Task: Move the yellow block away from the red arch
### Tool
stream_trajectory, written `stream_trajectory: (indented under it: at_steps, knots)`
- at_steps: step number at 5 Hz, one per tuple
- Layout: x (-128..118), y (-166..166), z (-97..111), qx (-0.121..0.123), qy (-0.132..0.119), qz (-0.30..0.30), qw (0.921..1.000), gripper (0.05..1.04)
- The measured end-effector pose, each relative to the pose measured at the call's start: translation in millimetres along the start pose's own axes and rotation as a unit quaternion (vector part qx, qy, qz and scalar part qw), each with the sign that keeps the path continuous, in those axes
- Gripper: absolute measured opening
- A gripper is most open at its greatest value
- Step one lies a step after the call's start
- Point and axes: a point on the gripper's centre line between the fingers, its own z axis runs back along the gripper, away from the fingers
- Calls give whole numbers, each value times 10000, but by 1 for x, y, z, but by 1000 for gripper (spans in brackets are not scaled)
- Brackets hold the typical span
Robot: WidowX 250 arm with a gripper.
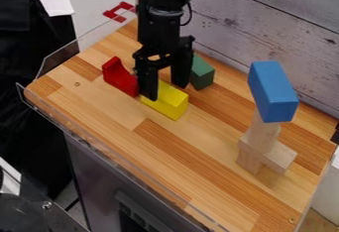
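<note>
Here's the smooth red arch (118, 78) on the left, its scooped curve right by the yellow block (170, 105), and the claw (166, 92) is over that block's arch end, fingers spread apart, though I can't tell whether either touches it. I'd line them up along its flat sides, close evenly, then draw it right, away from the arch, minding the green block (202, 73) behind and that top-heavy blue block (273, 92) on pale wood.
</note>
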Motion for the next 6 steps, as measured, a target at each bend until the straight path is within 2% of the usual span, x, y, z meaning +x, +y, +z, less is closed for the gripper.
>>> stream_trajectory:
  at_steps: [1,2,3,4,5,6]
  knots:
    - [0,-7,-3,-131,58,116,9998,959]
    - [2,-11,-3,-96,35,89,9999,681]
    - [4,-9,-5,-66,-21,62,10000,510]
    - [0,-1,-6,-78,6,9,10000,510]
    - [-7,12,23,-98,-25,-994,9950,510]
    - [-12,29,56,193,6,-2131,9768,510]
